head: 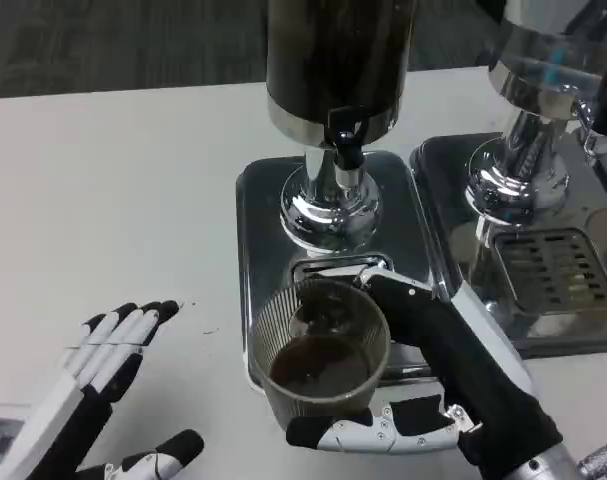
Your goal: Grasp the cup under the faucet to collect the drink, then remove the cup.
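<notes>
A clear ribbed cup (pixel 321 350) with dark drink in its bottom is held in the air over the front edge of the steel base (pixel 258 230) of the dark drink dispenser (pixel 335 60). The black faucet (pixel 345 135) is above and behind the cup. My right hand (pixel 443 385) wraps the cup from the right, thumb across its front and fingers behind its rim. My left hand (pixel 108 385) is held above the white table at the lower left, fingers together, holding nothing.
A second dispenser (pixel 543 110) with its own steel base and slotted drip tray (pixel 553 265) stands at the right, close to my right forearm. The white table (pixel 113 200) stretches bare to the left.
</notes>
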Robot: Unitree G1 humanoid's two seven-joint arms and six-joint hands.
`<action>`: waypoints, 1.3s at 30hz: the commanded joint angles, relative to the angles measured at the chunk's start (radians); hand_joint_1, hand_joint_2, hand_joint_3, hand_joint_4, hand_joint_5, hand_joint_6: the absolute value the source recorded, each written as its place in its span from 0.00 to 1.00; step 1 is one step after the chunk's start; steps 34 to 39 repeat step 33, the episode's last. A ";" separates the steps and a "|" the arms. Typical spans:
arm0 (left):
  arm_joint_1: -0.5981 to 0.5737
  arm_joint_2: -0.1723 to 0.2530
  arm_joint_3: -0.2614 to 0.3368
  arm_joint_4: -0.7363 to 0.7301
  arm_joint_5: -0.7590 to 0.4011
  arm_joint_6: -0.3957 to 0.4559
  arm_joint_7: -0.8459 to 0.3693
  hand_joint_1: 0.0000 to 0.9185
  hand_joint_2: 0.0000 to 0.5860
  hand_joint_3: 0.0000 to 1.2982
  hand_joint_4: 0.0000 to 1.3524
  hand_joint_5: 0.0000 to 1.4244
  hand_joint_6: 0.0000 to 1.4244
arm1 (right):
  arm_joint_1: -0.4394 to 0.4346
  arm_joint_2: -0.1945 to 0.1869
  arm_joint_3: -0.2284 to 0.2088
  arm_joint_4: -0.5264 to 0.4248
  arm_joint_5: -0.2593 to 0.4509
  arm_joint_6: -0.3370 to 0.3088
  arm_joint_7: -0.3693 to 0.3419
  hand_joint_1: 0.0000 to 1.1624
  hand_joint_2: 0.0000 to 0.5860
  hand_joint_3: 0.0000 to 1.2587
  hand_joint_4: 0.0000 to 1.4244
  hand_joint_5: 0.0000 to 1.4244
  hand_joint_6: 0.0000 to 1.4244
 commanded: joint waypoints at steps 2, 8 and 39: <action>-0.001 -0.013 -0.003 -0.030 0.011 0.022 0.007 0.00 0.31 0.03 0.00 0.00 0.00 | 0.002 0.010 -0.006 -0.025 0.034 -0.030 -0.011 0.87 0.26 0.44 0.47 0.51 0.67; 0.005 -0.026 -0.013 -0.051 0.011 0.036 0.001 0.00 0.31 0.03 0.00 0.00 0.00 | 0.007 -0.002 -0.015 -0.042 0.035 -0.033 -0.003 0.87 0.27 0.44 0.47 0.51 0.67; -0.004 -0.031 -0.029 -0.061 0.008 0.042 -0.007 0.00 0.31 0.03 0.00 0.00 0.00 | 0.029 0.007 -0.029 -0.058 0.045 -0.017 -0.010 0.87 0.25 0.45 0.48 0.52 0.67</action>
